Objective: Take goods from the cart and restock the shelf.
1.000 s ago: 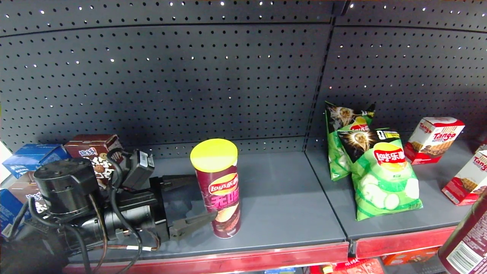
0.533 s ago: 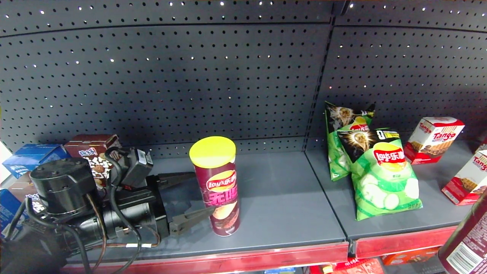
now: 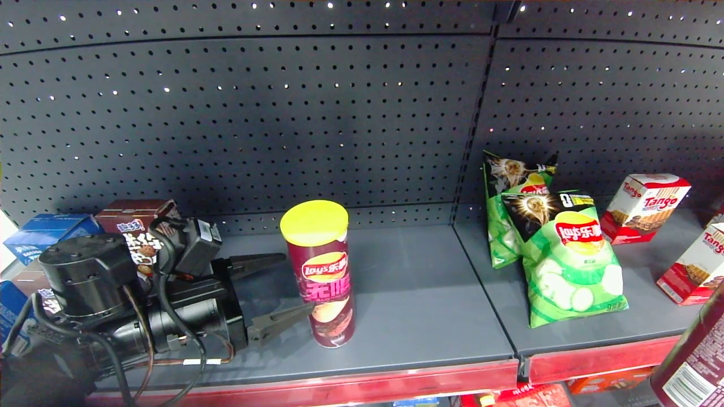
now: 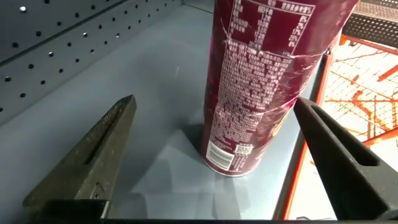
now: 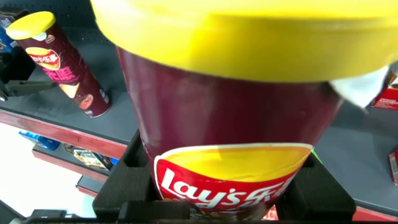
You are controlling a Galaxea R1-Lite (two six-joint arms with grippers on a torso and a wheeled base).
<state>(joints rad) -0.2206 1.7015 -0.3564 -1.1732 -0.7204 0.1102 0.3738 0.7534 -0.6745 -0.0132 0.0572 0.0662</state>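
A maroon chip can point(image 3: 322, 277) with a yellow lid stands upright on the grey shelf point(image 3: 418, 316). My left gripper point(image 3: 294, 285) lies level on the shelf to its left, open, with the fingertips on either side of the can's near side. In the left wrist view the can point(image 4: 261, 93) stands just beyond the two spread fingers point(image 4: 93, 162), with gaps on both sides. My right gripper point(image 5: 221, 199) is shut on a second chip can point(image 5: 230, 124), seen from close up. That can's lower body point(image 3: 693, 362) shows at the bottom right of the head view, below the shelf edge.
Two green chip bags point(image 3: 565, 254) lean on the shelf's right section, with red-and-white wafer boxes point(image 3: 645, 206) beyond them. Brown and blue boxes point(image 3: 136, 223) sit behind my left arm. A dark pegboard point(image 3: 339, 124) backs the shelf. Bare shelf lies between the can and the bags.
My left gripper has drawn back a little to the left. The can on the shelf has shifted slightly left and toward the back. The right can has not visibly moved.
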